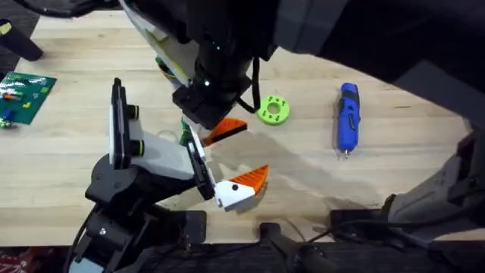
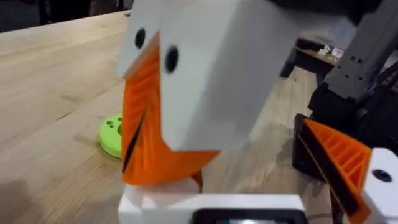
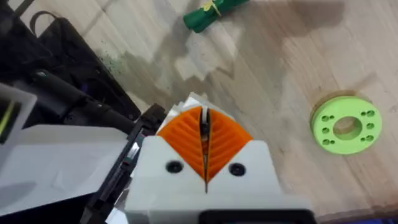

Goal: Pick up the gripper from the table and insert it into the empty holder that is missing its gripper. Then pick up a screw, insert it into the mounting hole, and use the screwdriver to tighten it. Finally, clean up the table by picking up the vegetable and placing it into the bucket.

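two arms: the right was low at the left one's gripper.
right gripper [image 3: 205, 140]: pinched on the gripper [image 1: 225, 130].
left gripper [image 2: 140, 134]: open.
tip: it should go straight onto the holder [image 1: 118, 121].

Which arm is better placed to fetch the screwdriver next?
Right, probably. The screwdriver lies on the right side of the table, nearer the right arm's base; the left arm would have to reach across the table.

The left arm's gripper is at the table's [image 1: 68, 144] front left. A disc [image 1: 273, 110] is lying right of it, the screwdriver [image 1: 348, 119] farther right, a circuit board [image 1: 24, 95] far left.
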`<action>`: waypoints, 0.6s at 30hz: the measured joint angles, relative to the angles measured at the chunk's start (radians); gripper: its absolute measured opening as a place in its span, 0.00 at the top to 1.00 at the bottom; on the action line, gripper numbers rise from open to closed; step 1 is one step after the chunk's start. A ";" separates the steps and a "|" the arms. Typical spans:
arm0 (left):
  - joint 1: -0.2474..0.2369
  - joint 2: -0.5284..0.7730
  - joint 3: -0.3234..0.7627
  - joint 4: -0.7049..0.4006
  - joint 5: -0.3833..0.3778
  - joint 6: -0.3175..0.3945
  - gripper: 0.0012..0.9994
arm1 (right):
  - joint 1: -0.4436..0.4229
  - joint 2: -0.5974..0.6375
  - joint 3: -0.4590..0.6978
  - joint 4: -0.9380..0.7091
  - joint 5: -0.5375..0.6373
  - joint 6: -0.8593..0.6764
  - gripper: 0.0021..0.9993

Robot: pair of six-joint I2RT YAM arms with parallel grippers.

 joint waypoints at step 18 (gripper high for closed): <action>-0.001 0.000 0.000 0.000 0.020 0.007 0.02 | 0.000 -0.004 0.000 -0.025 0.000 0.001 0.99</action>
